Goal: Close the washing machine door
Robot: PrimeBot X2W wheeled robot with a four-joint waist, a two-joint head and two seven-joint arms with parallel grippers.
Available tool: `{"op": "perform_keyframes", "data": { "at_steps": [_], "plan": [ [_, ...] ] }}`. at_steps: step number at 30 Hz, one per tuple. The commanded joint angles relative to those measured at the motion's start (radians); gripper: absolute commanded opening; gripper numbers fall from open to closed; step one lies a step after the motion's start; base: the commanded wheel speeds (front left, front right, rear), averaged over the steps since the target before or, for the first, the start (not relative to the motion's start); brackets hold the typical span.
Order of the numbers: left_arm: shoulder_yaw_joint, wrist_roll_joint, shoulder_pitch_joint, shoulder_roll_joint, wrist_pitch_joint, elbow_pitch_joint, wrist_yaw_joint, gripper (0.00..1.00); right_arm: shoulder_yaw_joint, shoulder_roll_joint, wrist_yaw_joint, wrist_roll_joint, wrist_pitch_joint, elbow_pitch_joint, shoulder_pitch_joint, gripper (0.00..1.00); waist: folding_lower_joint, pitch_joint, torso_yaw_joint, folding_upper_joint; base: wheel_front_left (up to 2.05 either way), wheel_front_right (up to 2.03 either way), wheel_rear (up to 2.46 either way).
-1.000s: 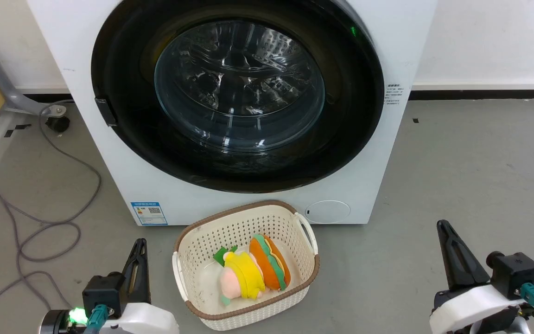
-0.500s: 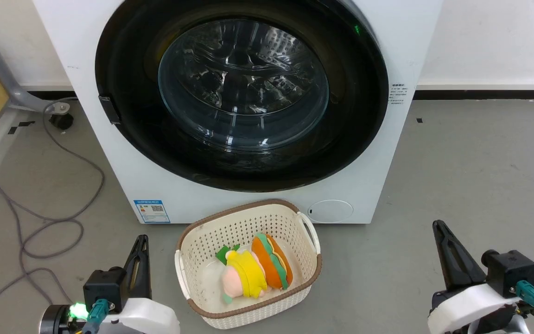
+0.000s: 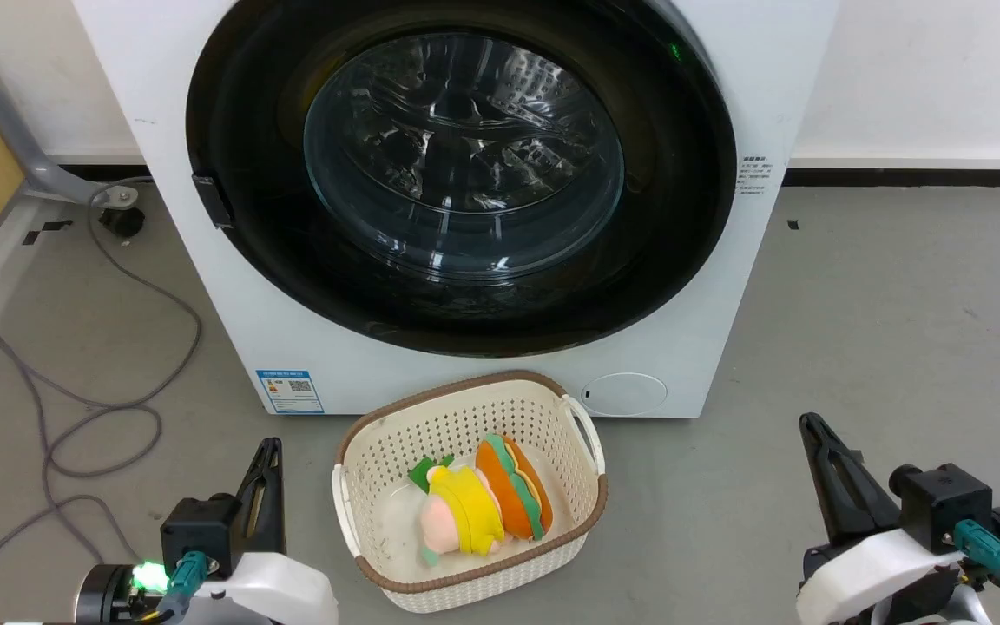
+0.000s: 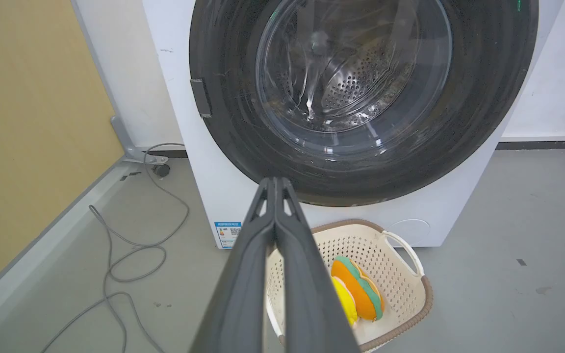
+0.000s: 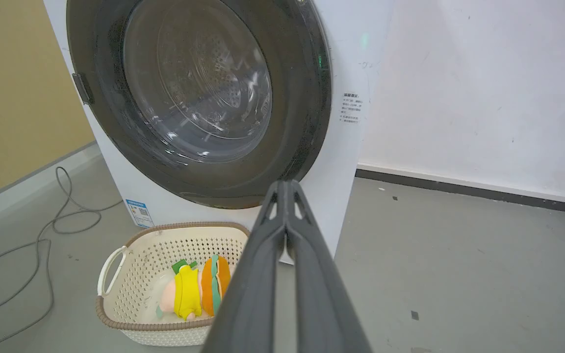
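Door closed, both arms hanging low.
The washing machine door point(image 3: 461, 174) is lying flush against the front of the washing machine point(image 3: 465, 382); the left gripper point(image 3: 267, 456) and right gripper point(image 3: 812, 430), fingers pressed together and holding nothing, are hovering over the floor point(image 3: 856, 304) either side of the cream basket point(image 3: 430, 430).

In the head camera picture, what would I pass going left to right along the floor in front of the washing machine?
grey cable → left gripper → basket → right gripper
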Motion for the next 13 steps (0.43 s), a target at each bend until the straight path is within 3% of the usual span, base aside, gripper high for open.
{"op": "perform_keyframes", "data": {
  "at_steps": [1,13],
  "plan": [
    [0.000,0.007,-0.016,0.001,0.005,-0.005,-0.003,0.00,0.003,0.004,-0.001,-0.005,0.004,-0.009,0.016,0.00,0.0000,0.000,0.001,0.0000,0.00,0.00,0.00],
    [-0.001,0.012,-0.021,0.001,0.030,-0.016,-0.012,0.00,0.009,0.005,-0.001,-0.019,0.029,-0.024,0.019,0.00,0.0000,0.003,0.008,0.0000,0.00,0.00,0.00]
  ]
}}
